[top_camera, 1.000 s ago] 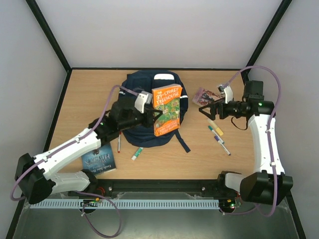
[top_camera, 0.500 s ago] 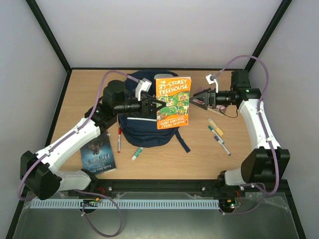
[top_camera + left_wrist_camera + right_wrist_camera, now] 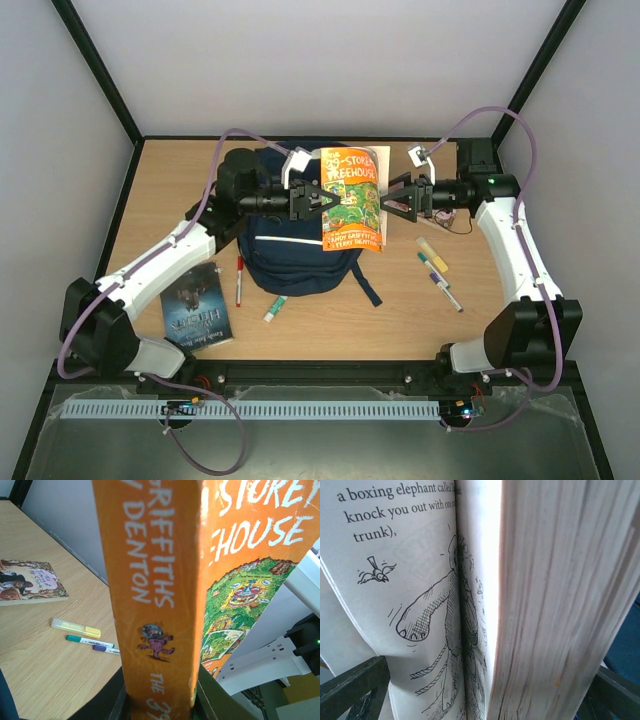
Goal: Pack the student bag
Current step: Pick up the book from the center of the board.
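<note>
Table (image 3: 170, 190): light wood; the bag, books and pens lie on it
Student bag (image 3: 290, 255): dark blue; lies flat in the middle of the table, between the two arms; the lifted book is over its far right part
Orange book (image 3: 352, 200): up in the air; its cover faces the top camera; its pages fan open a little
Blue book (image 3: 197, 318): flat on the table, near the bag's left side
Left gripper (image 3: 322, 200): pinched on the orange book's spine; holds it up
Right gripper (image 3: 390, 197): fingers spread wide; the book's page edge sits between them; not squeezed
Yellow marker (image 3: 432, 252): on the table, right of the bag
Red pen (image 3: 239, 280): just left of the bag
</note>
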`<action>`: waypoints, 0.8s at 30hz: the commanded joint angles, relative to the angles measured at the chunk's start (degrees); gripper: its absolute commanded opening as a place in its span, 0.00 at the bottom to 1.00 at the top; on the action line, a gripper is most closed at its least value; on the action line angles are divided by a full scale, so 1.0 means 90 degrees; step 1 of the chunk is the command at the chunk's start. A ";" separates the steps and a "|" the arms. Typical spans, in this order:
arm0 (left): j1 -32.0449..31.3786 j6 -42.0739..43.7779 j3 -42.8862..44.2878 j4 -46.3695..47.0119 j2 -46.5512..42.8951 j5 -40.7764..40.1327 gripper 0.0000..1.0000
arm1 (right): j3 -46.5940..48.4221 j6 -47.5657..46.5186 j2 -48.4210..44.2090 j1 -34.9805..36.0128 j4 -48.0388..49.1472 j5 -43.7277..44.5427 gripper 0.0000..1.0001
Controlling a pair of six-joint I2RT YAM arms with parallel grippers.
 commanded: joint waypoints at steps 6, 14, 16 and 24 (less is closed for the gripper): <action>0.0570 -0.0008 0.0308 0.0355 -0.0242 0.0332 0.02 | 0.0546 0.0100 0.0136 -0.0415 -0.0437 -0.0545 0.96; 0.0702 0.0092 0.0288 0.0266 -0.0266 0.0399 0.02 | 0.0488 0.1014 -0.0272 -0.0098 0.0365 0.1331 0.97; 0.0699 0.0043 0.0256 0.0352 -0.0294 0.0406 0.02 | 0.0460 0.1135 -0.0265 0.0166 0.0513 0.1848 0.99; 0.0655 -0.0276 0.0180 0.0676 -0.0488 0.0694 0.02 | 0.0752 0.1344 0.0365 0.0530 0.0664 0.2126 0.98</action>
